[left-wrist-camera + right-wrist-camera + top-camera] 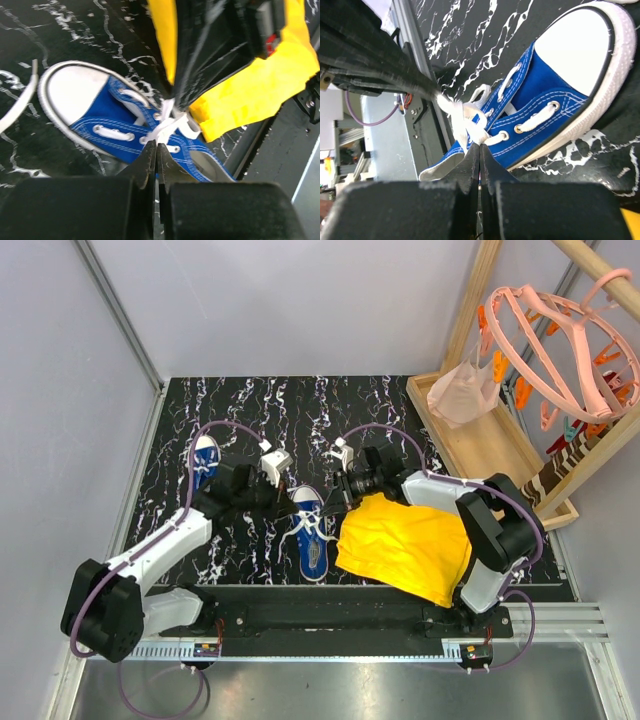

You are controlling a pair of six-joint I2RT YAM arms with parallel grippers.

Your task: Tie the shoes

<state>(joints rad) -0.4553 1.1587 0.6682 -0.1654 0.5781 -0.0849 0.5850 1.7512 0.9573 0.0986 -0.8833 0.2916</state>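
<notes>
Sneaker in blue canvas with white rubber toe cap and sole (310, 537) lying lengthwise just beside the left edge of crumpled yellow cloth (405, 545). Matching second sneaker (205, 456) well left of the cloth, in neither gripper. Left gripper (156, 146) pressed together on a strand of white lace (167, 127) above the eyelets, on the side away from the cloth; right gripper (480, 149) likewise clamped thin on lace, reaching in from the cloth side. Probably mid-knot, with tightening to come: draw both strands outward at an equal pace, low over the tongue, holding each pinch firm against slipping, easing off before dragging the light shoe onto the cloth or lifting it off the tabletop.
</notes>
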